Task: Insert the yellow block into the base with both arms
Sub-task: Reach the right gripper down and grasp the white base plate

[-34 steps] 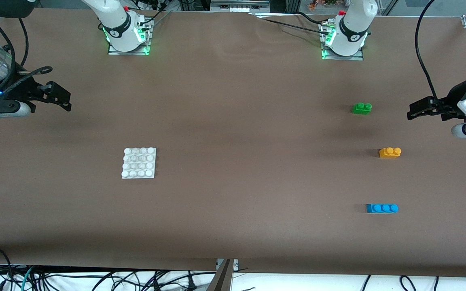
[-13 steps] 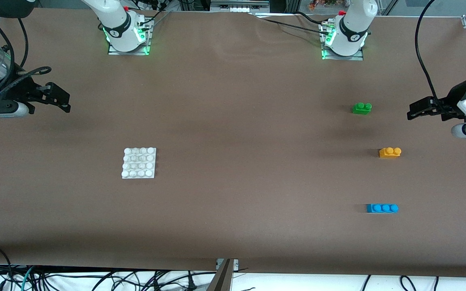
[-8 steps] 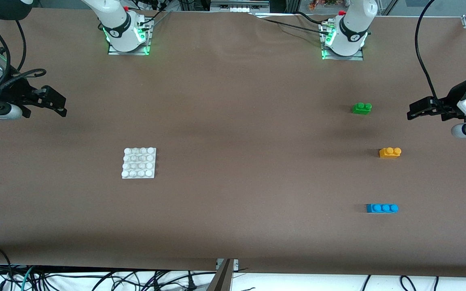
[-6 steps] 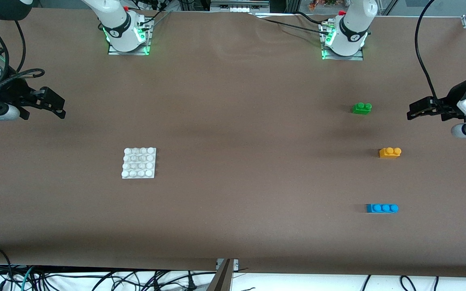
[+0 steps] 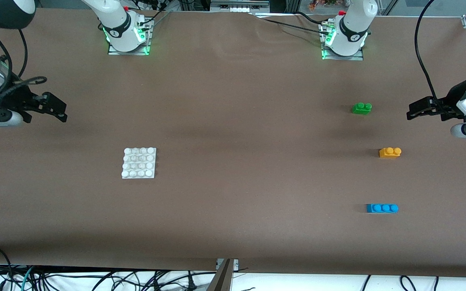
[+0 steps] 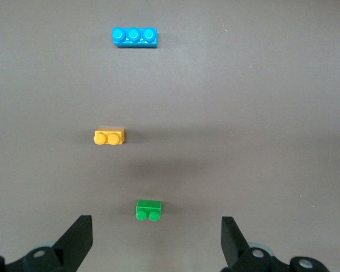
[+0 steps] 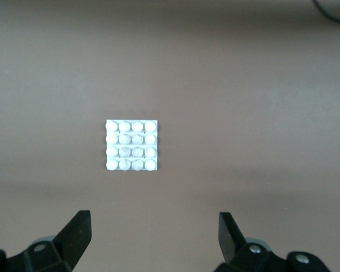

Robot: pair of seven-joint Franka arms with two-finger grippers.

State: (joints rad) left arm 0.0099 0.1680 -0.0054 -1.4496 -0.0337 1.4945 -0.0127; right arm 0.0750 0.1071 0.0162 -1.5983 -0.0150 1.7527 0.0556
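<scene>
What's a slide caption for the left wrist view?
Open left gripper above the table, looking down on the green brick, yellow block and blue brick.

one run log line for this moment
left gripper: open, over table | right gripper: open, over table | yellow block: untouched on table | base: bare

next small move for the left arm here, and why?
Probably bring the left gripper, open and empty at its end of the table, over the yellow block and line the fingers up on it. The block lies free between the green brick and blue brick, with the base still bare.
</scene>
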